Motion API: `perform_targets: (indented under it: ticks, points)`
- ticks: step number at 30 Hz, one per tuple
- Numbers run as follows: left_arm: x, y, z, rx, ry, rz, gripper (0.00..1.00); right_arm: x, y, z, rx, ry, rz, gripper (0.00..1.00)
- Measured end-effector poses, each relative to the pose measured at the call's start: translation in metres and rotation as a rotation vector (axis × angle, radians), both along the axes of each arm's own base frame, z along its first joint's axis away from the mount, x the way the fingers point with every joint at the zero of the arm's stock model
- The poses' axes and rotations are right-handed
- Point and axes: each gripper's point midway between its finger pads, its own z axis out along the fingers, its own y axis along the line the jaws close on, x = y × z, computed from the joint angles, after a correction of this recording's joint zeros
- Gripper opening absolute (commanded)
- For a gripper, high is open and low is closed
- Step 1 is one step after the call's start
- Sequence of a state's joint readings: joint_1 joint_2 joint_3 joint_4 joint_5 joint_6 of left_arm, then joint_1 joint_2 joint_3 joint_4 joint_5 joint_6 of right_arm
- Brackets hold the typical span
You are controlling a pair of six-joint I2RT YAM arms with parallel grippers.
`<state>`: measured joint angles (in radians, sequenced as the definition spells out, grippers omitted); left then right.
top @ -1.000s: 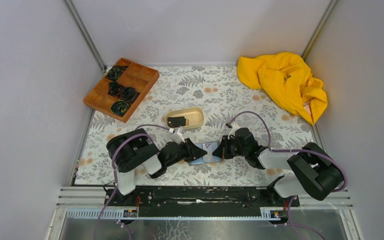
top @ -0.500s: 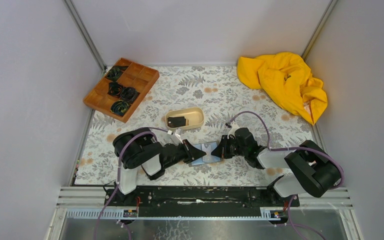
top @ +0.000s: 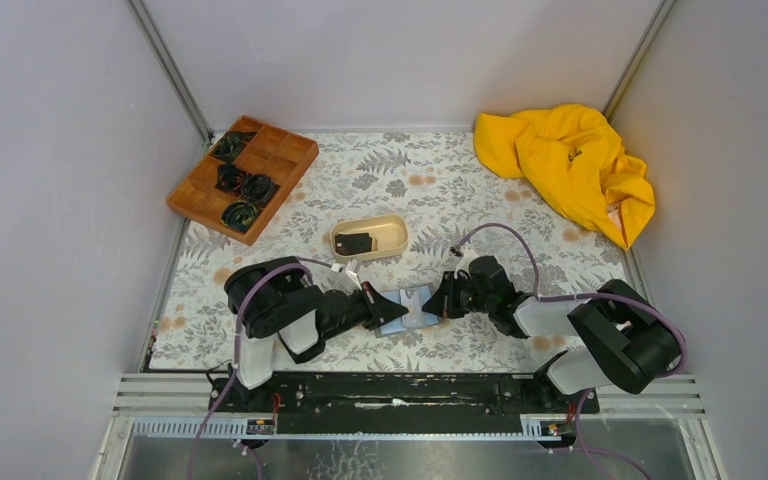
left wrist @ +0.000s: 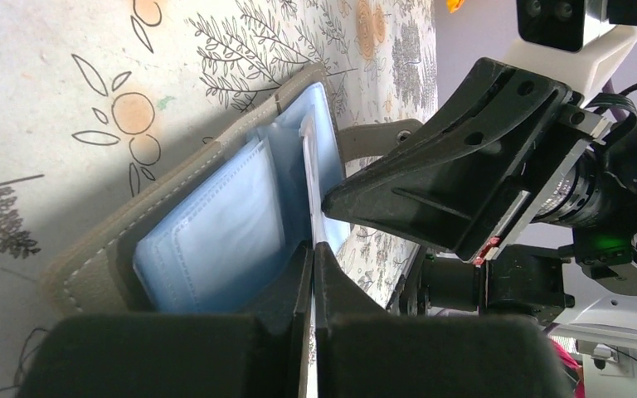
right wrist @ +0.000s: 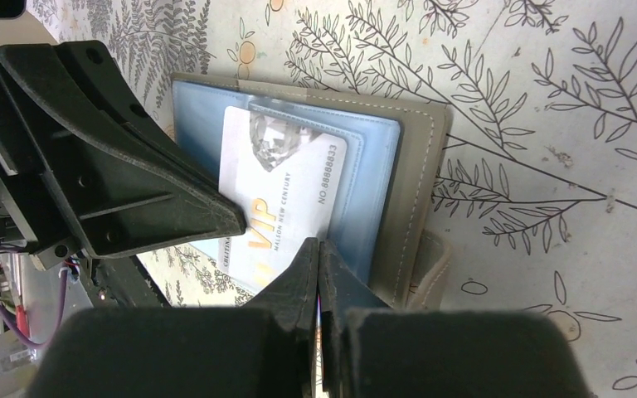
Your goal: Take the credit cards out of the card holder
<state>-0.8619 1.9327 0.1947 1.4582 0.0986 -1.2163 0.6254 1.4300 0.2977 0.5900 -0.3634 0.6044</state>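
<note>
The holder (top: 412, 306) lay open on the tabletop (top: 520, 200) toward 6 o'clock, its pale blue inside facing up. At its 9 o'clock the left pincer (top: 385, 308) was clamped narrow on the edge of a white card (right wrist: 286, 186) marked VIP, which sat partly out of its pocket. At 3 o'clock the right pincer (top: 440, 300) was closed tight, tip down on the holder; whether it gripped anything could not be told. A beige tray (top: 390, 221) with a dark card (top: 355, 243) stood at the holder's 11 o'clock.
</note>
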Motion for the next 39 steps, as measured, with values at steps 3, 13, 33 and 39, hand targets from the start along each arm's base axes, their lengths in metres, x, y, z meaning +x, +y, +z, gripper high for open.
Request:
perform_targets:
  ticks: [3,13,33,39]
  points:
    - [-0.001,0.003,0.001,-0.004,0.0,0.002,0.16,-0.001,0.0,0.0,0.003,0.003,0.005,0.0]
    - [-0.004,0.007,0.004,-0.015,-0.003,-0.006,0.17,-0.001,0.001,0.0,0.004,0.003,0.007,0.0]
    - [-0.005,0.018,0.002,-0.012,0.007,0.009,0.0,-0.001,0.002,-0.001,0.008,0.004,0.011,0.0]
    - [-0.008,0.03,0.001,-0.009,0.012,0.023,0.0,-0.001,0.002,-0.001,0.007,0.004,0.011,0.0]
